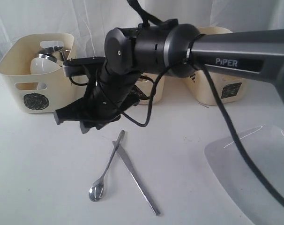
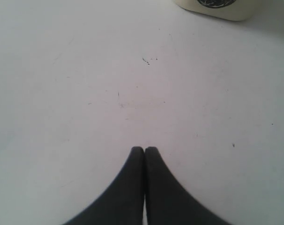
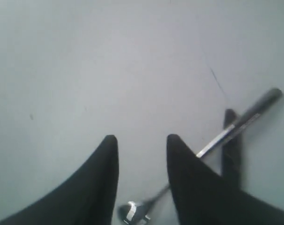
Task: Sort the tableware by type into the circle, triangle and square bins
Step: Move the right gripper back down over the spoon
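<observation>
White curtain backs a white tabletop (image 1: 29,164); the right tool (image 1: 71,123) hangs above and beside the crossed spoon (image 1: 109,161) and knife (image 1: 138,183). Over bare tabletop the left tool (image 2: 145,150) is pinched together, holding nothing. The right tool (image 3: 142,138) stands parted and empty, with the spoon (image 3: 217,140) just beneath it. Next, I judge, it should descend and close on the handle.

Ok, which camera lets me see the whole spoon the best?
The exterior view. There the spoon lies whole, bowl to handle tip, its handle crossing the knife. The right wrist view shows only its bowl and far handle, since a finger of the right gripper covers the middle. The left wrist view shows none of it.
</observation>
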